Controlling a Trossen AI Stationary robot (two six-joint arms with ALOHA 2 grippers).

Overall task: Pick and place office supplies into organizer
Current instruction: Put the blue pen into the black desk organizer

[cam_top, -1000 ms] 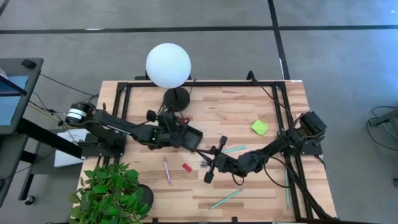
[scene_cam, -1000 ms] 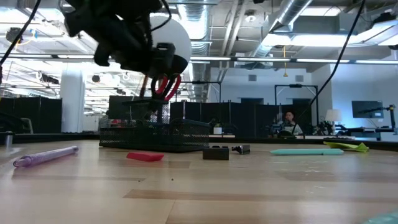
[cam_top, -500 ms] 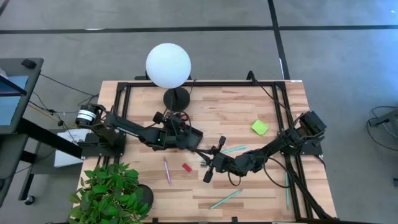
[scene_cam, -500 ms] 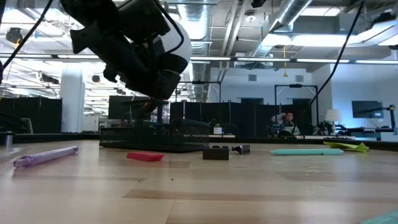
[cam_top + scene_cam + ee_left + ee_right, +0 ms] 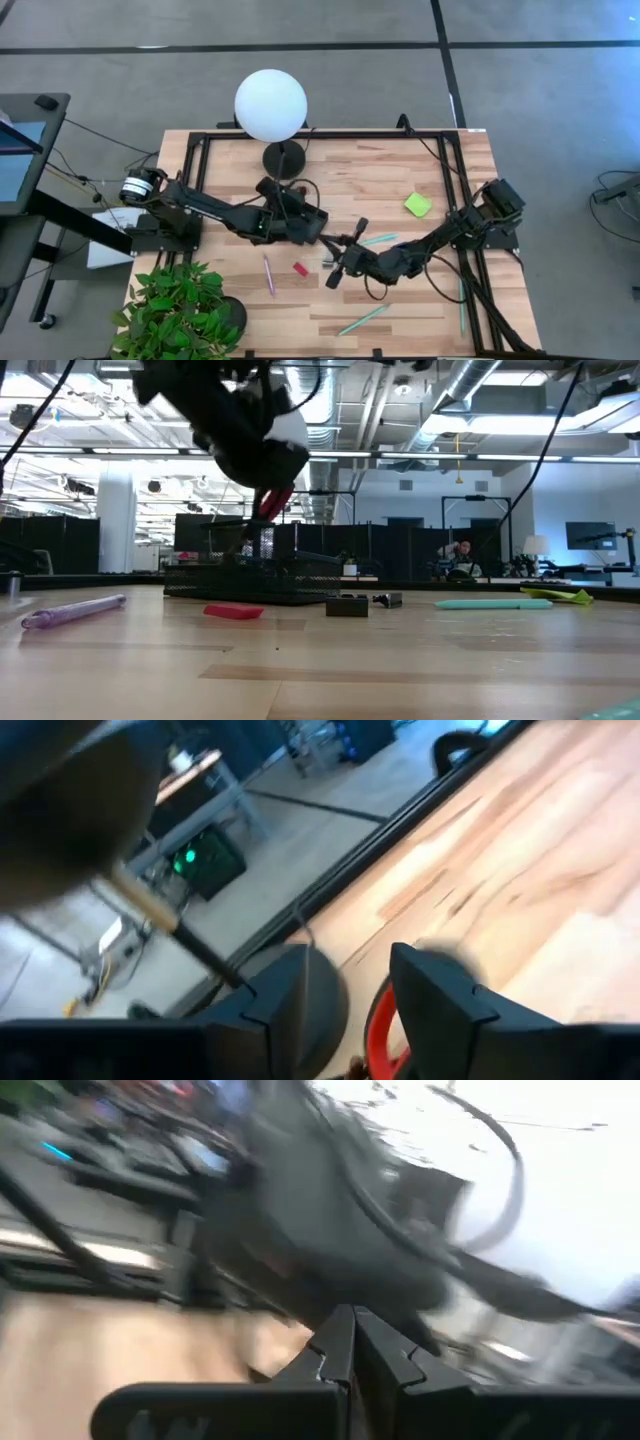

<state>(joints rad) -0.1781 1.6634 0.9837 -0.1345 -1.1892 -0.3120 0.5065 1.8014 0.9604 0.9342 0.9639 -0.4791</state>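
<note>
The left gripper [image 5: 292,205] hangs spread over the organizer [image 5: 305,224], the scissors [image 5: 383,1025] just below its fingers [image 5: 430,1000]; lift straight up so neither of the 2 fingers snags the handles.

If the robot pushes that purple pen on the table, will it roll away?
Probably, a little. The purple pen looks round and slim and lies flat on the smooth wooden table, so a sideways nudge would likely roll it. Pushed from its end, it would more likely slide. It seems light and stiff, so it should lift without bending.
</note>
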